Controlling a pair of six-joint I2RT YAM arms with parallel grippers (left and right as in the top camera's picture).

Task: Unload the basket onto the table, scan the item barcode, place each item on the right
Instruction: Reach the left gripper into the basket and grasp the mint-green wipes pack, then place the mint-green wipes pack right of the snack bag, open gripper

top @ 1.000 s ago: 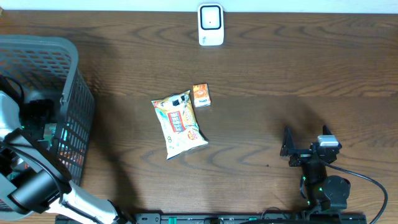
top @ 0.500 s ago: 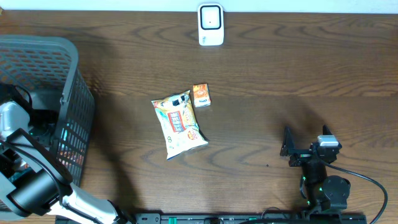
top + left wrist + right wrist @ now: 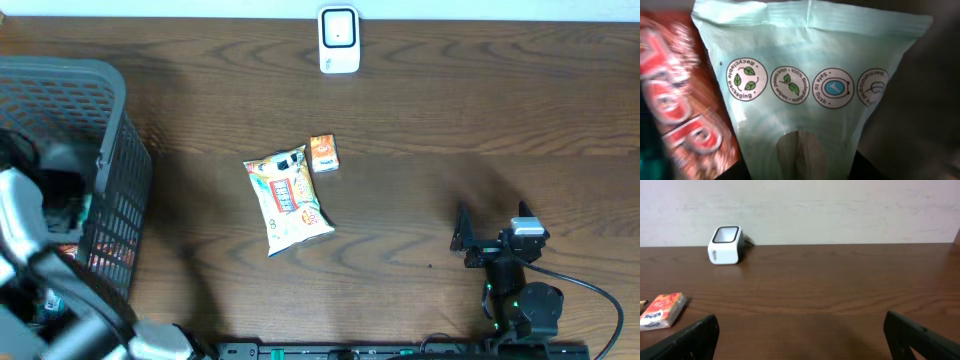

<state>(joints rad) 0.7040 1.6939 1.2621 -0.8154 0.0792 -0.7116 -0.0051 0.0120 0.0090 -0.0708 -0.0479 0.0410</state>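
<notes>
1. Seen from overhead, the left arm (image 3: pixel 22 215) reaches into the grey basket (image 3: pixel 115 150) at the table's left edge. Compared with a second ago it has shifted and is now smeared with motion blur.
2. The left gripper (image 3: pixel 70 200) is down among the basket's contents. Its fingers are partly closed and likely have hold of a green packet.
3. The left wrist camera is filled by a pale green packet (image 3: pixel 805 85) printed with round recycling symbols, and a red packet (image 3: pixel 680 110) lies just beside it. This green packet, inside the basket, is probably the item to scan.
4. The right gripper (image 3: pixel 800 330) is unchanged: its fingers are spread wide with nothing between them, and it sits low over the table (image 3: pixel 450 120).
5. The snack bag (image 3: pixel 288 200) and small orange box (image 3: pixel 323 153) have not moved.
6. The white scanner (image 3: pixel 339 40) stands at the far edge, well apart from the basket, so scanning has not begun.
</notes>
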